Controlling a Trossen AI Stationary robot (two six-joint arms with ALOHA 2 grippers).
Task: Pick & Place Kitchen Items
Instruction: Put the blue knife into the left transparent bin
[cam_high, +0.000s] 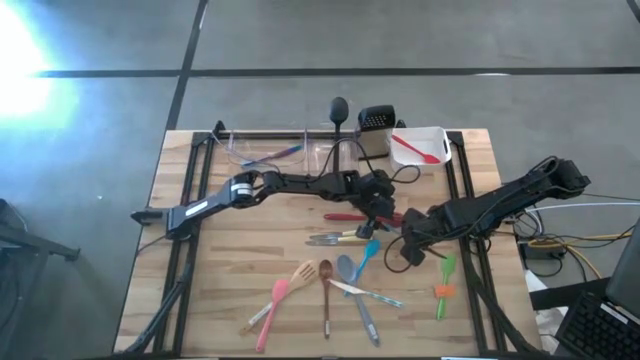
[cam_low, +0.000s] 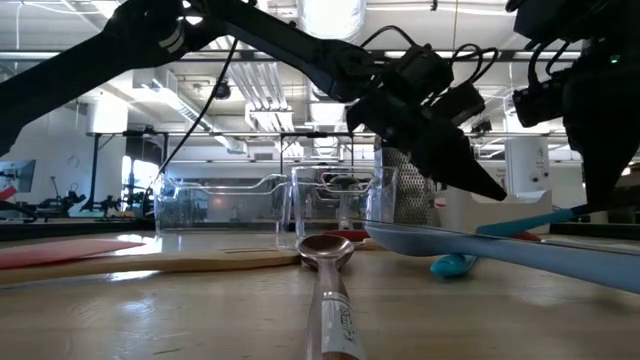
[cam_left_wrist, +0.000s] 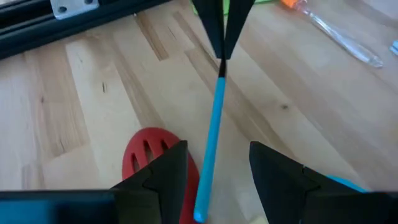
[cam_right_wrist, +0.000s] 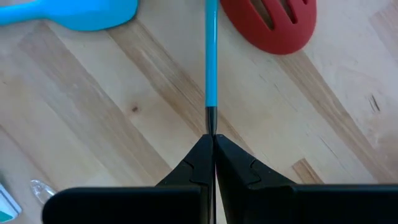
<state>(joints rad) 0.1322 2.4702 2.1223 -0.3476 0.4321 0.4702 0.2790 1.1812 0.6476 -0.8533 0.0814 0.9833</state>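
Pinching a thin blue rod (cam_right_wrist: 211, 56), the right tool (cam_right_wrist: 212, 140) hides its end.

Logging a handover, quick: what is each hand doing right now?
Left hand: open, fingers either side of the slim blue rod-like utensil.
Right hand: shut on that rod's dark end.

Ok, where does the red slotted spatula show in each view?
High view: red slotted spatula at mid-table.
Low view: cannot make it out.
Left wrist view: its head beside the blue handle.
Right wrist view: head beyond the right gripper.
Shared landmark: the blue handle.
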